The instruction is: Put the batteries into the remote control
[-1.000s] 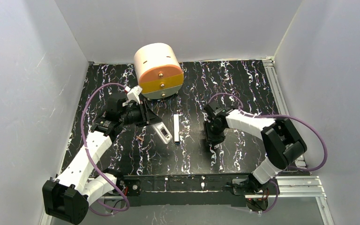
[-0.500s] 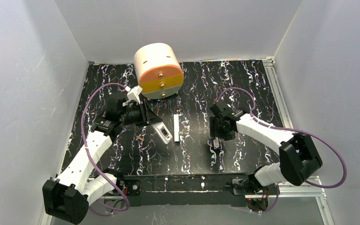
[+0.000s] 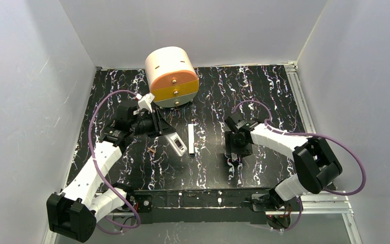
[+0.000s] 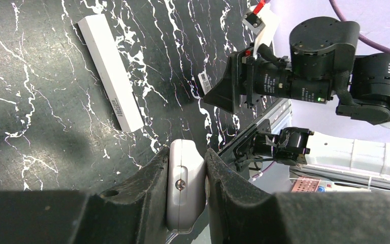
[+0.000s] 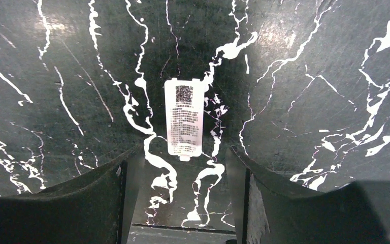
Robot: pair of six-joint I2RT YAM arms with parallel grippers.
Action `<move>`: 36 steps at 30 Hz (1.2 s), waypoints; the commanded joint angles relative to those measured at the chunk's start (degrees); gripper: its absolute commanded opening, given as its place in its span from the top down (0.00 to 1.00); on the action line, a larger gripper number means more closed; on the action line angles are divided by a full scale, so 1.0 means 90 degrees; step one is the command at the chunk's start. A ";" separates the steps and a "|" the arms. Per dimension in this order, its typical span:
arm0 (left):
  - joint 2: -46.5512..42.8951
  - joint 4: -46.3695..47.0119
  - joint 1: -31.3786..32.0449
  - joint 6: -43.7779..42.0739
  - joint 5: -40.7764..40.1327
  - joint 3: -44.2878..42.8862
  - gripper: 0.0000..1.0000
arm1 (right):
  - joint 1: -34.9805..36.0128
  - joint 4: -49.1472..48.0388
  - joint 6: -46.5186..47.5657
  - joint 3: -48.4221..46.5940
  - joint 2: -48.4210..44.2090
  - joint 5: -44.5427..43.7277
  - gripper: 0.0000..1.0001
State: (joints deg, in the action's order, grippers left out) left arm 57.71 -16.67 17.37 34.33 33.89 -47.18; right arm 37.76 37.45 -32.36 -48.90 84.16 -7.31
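My left gripper (image 3: 165,133) is shut on the white remote control (image 3: 177,145) and holds it tilted above the table. In the left wrist view the gripper (image 4: 187,158) pinches the remote (image 4: 185,195) by its edges, a screw showing on its end. A tiny coppery-brown battery (image 3: 152,150) lies on the table just left of the remote; I cannot tell if there are two. My right gripper (image 3: 233,151) is open and points down over a small white labelled cover (image 5: 184,118), which lies flat just ahead of its spread fingertips (image 5: 185,168).
A long narrow white bar (image 3: 191,139) lies between the two grippers; it also shows in the left wrist view (image 4: 110,79). A large white drum with an orange and yellow face (image 3: 172,76) stands at the back of the black marbled table (image 3: 264,96). White walls close in the left, right and back sides.
The right arm swung its elbow out to the right and partly back; its gripper stays low over the small cover. The left arm and the remote have not moved.
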 commanded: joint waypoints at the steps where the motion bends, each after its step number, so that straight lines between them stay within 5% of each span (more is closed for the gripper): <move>1: -0.0027 0.0104 -0.0015 0.0030 0.0180 0.0029 1.00 | 0.0061 -0.0002 0.0061 0.0053 0.0227 -0.0055 0.32; 17: 0.0046 0.0121 -0.0029 0.0024 0.0201 0.0076 1.00 | 0.0380 0.0086 0.0007 -0.0110 0.0713 -0.0560 0.48; 26: 0.0120 0.0310 -0.0016 0.0045 0.0393 0.0242 1.00 | 0.0479 -0.0231 -0.0076 -0.0035 0.0671 -0.0617 0.75; 36: 0.0431 0.1511 -0.0015 0.0446 0.1021 0.0777 1.00 | 0.0839 -0.0537 0.0219 -0.0445 -0.0271 0.0069 0.77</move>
State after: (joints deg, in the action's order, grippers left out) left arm 60.77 -9.45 17.37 36.38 38.65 -42.19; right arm 43.13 35.20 -32.29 -50.19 86.78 -9.34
